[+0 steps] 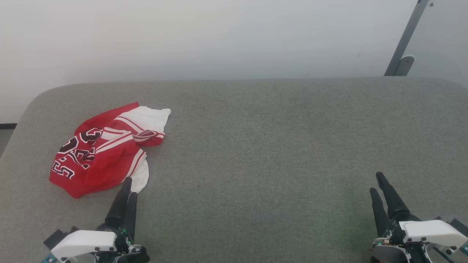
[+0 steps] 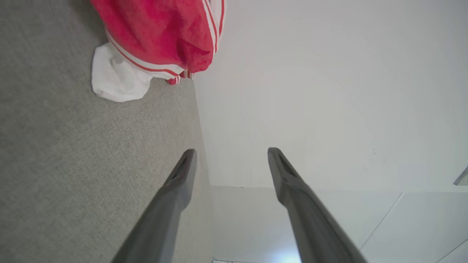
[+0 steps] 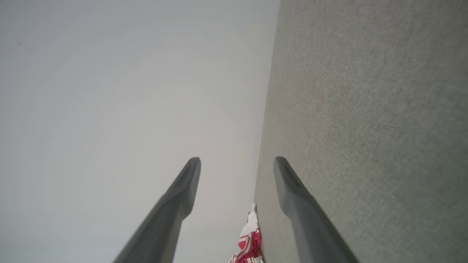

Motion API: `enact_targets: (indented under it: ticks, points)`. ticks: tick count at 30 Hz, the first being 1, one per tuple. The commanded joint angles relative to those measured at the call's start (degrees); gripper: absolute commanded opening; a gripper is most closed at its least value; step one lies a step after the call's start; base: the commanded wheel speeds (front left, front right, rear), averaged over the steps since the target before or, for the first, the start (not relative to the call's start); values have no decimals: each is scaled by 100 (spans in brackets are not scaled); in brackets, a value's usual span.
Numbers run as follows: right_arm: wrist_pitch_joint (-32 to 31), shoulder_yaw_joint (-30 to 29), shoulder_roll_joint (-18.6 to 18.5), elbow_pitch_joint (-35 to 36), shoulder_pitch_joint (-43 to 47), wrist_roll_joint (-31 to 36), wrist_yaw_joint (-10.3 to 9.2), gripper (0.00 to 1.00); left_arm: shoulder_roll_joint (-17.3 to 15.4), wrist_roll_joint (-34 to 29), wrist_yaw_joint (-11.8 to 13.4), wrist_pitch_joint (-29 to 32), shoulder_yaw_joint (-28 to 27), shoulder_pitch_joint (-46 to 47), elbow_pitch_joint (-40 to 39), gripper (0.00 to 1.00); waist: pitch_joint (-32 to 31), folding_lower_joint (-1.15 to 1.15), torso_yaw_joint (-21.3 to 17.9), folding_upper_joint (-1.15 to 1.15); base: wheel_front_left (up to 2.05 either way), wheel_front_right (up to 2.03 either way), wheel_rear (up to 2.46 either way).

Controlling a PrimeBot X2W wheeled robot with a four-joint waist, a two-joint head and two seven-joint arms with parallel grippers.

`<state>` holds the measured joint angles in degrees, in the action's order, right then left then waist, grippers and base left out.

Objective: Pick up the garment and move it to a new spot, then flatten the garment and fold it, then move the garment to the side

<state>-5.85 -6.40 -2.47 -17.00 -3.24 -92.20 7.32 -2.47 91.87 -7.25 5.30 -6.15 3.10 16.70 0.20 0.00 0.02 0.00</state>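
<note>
Soft, even light is seen throughout; the wall (image 1: 219,36) is washed pale at the top of the head view. Only a faint shadow is cast beside the garment (image 1: 98,160). A green tinge is seen at lower right. In the wrist views the fingers (image 2: 172,208) are blurred toward the bottom edge.

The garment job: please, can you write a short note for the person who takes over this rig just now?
Left tool: open, empty, tips just short of the garment.
Right tool: open, empty, low at the right of the grey padded surface, far from the garment.
Garment: a crumpled heap on the left part of the surface, one white sleeve toward the left tool.
Done: nothing that shows; the garment is not flat and not folded.
Left: pick it up, move it to a new spot, flatten, fold, move it aside.
</note>
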Motion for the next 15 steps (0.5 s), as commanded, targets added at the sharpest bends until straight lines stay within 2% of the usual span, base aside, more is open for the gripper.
enact_targets:
  ticks: [1,6,15]
  points:
    - [68,5,-41,114,-170,56,14,100,-66,-108,-9,-79,16,132,-141,100,0,0,1,0,0,0,0]
    - [253,117,-166,131,-219,398,15,100,-174,-494,-10,-230,80,151,-175,100,1,0,4,0,0,0,0]
    - [515,247,-350,126,-311,1510,16,100,-183,-1840,-13,-462,19,127,-301,100,2,0,10,0,0,0,0]
